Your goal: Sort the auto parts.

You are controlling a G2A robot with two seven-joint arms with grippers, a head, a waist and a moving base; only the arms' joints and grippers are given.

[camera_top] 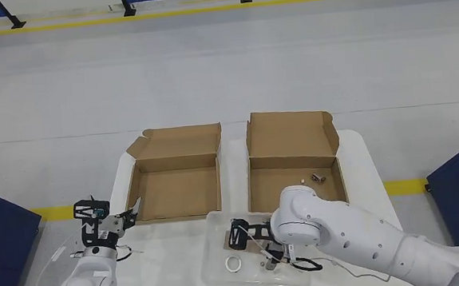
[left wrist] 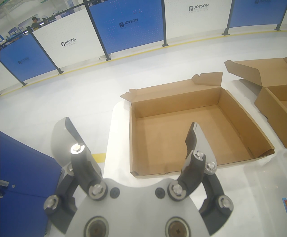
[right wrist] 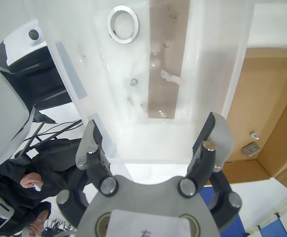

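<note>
Your right gripper (right wrist: 152, 128) hangs over the near end of the clear tray (right wrist: 116, 67), its jaws spread wide with nothing between them. The parts left to sort lie on the tray floor beyond the fingertips: a small bolt (right wrist: 133, 82) and a pale clip (right wrist: 171, 78) sit near each other about midway along, and a metal ring (right wrist: 122, 24) lies at the far end, well apart from both. None of them touches the gripper. The tray stands on the table (camera_top: 357, 166) just in front of the two open boxes. In the right box (right wrist: 257, 89), a flat plate (right wrist: 252, 149) with holes and a screw (right wrist: 254, 134) lie just beside each other near one corner. Your left gripper (left wrist: 130, 123) sits at the table's front left corner, close to the left box (left wrist: 179, 125) but clear of it. Its jaws are also wide apart and it carries nothing. No part can be seen on the left box's floor.
</note>
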